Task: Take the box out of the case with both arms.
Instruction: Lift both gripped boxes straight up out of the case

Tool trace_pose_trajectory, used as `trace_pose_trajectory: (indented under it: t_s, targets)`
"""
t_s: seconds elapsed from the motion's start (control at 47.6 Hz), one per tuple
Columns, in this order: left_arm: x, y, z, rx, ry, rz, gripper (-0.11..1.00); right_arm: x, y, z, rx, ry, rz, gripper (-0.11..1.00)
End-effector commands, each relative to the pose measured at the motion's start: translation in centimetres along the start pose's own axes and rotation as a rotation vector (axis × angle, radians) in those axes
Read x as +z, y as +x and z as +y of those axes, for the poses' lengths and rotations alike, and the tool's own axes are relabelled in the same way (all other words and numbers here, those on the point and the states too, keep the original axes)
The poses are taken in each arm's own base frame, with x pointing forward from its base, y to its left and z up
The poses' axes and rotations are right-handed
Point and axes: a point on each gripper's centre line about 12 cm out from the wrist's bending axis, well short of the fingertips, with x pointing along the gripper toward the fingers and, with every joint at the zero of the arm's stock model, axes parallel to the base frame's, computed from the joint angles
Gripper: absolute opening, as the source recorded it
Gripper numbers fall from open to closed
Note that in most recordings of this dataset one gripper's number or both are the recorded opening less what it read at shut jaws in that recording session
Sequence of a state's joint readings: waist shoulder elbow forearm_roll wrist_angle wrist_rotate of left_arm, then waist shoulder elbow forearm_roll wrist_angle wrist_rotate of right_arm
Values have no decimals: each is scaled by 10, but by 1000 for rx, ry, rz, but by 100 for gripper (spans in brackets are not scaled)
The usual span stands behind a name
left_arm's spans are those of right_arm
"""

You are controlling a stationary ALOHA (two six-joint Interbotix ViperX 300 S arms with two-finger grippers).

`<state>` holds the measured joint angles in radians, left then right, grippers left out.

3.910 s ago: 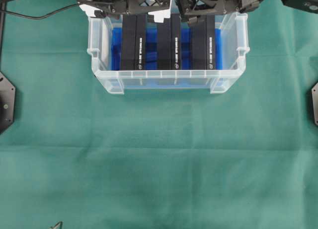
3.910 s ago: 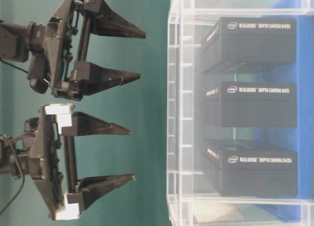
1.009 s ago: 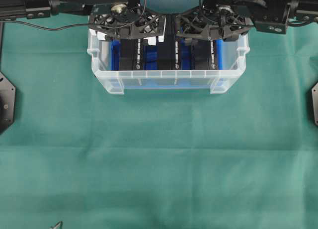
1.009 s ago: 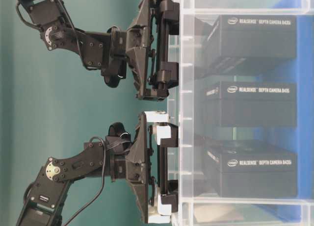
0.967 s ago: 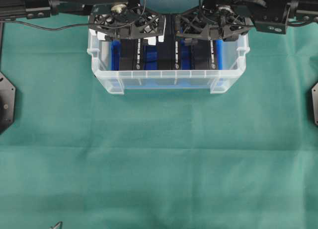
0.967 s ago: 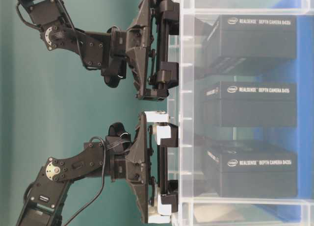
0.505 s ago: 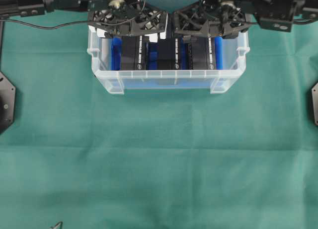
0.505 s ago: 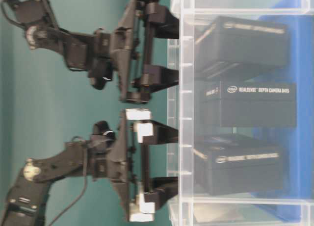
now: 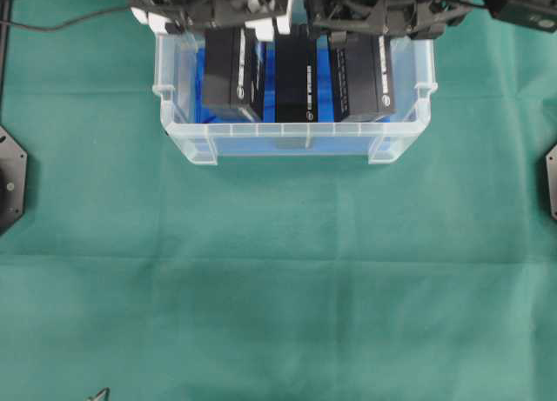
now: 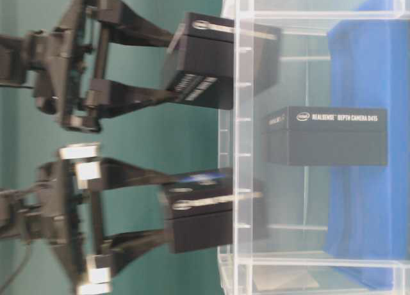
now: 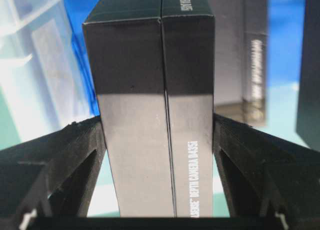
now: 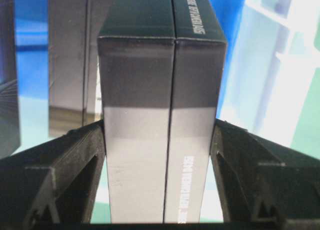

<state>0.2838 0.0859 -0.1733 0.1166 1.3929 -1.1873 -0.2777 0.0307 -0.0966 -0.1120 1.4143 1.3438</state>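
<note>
The clear case point(image 9: 278, 144) stands at the far middle of the table, its bottom lined by a blue sheet point(image 10: 359, 84). My left gripper point(image 9: 228, 27) is shut on the left black box point(image 9: 231, 70), and its black fingers point(image 11: 75, 150) press both sides of that box point(image 11: 150, 55). My right gripper point(image 9: 361, 27) is shut on the right black box point(image 9: 361, 75); this box point(image 12: 160, 65) fills the span between the jaws. From table level both held boxes point(image 10: 205, 218) point(image 10: 218, 58) straddle the case rim point(image 10: 227, 148), lifted off the sheet. A third box point(image 10: 327, 135) stays inside.
Green cloth point(image 9: 278, 288) covers the table in front of the case. Black mounts sit at the left edge point(image 9: 10, 179) and the right edge point(image 9: 550, 183). A black cable point(image 9: 78, 20) runs at the far left.
Both grippers have risen, each carrying its box up off the blue sheet to the rim. The middle box has not moved.
</note>
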Motion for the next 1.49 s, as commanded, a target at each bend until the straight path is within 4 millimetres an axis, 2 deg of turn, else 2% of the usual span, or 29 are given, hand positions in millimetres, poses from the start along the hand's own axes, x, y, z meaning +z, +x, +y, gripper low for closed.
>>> trace_pose_trajectory:
  t_s: [0.0, 0.42, 0.883, 1.093, 1.472]
  targets:
    - [7, -51, 0, -92, -13, -48, 64, 2, -36, 0, 62, 0, -24, 65]
    - [9, -105, -8, -109, 26, -53, 64, 6, -89, 6, 123, 5, -56, 65]
    - [11, -135, -13, -125, 56, -56, 63, 6, -140, 1, 131, 12, -117, 65]
    - [11, -142, -13, -101, 64, -45, 64, 5, -148, 5, 141, 9, -131, 65]
    - [8, -142, -15, -102, 71, -45, 63, 3, -147, 6, 133, 1, -129, 65]
